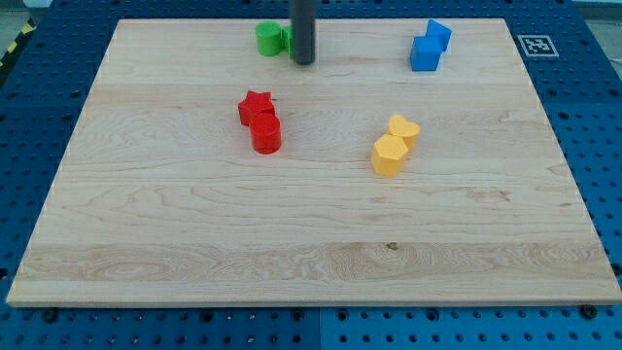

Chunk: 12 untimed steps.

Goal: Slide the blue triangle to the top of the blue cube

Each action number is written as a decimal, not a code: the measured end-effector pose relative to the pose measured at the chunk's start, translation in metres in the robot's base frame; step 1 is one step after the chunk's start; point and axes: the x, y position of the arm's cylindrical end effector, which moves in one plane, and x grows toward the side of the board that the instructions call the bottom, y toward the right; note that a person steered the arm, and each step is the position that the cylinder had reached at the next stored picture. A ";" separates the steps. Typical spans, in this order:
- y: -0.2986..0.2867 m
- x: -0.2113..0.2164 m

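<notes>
The board (311,243) is pale wood with a fine streaked grain, on a blue perforated surface (603,146). The blue triangle (437,34) and blue cube (424,53) share one bright blue. The star (256,105) and cylinder (266,133) are red. At 12 o'clock sit green blocks (271,39). Two yellow blocks (396,144) match. My tip (304,61) is dark grey.

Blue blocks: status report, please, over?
My tip beside green blocks, top centre. Blue triangle touching blue cube, above-right. Path between clear.
</notes>
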 end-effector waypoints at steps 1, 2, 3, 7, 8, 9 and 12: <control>0.092 0.017; 0.184 0.053; 0.248 0.105; 0.262 0.062; 0.262 0.032; 0.258 -0.022; 0.196 -0.038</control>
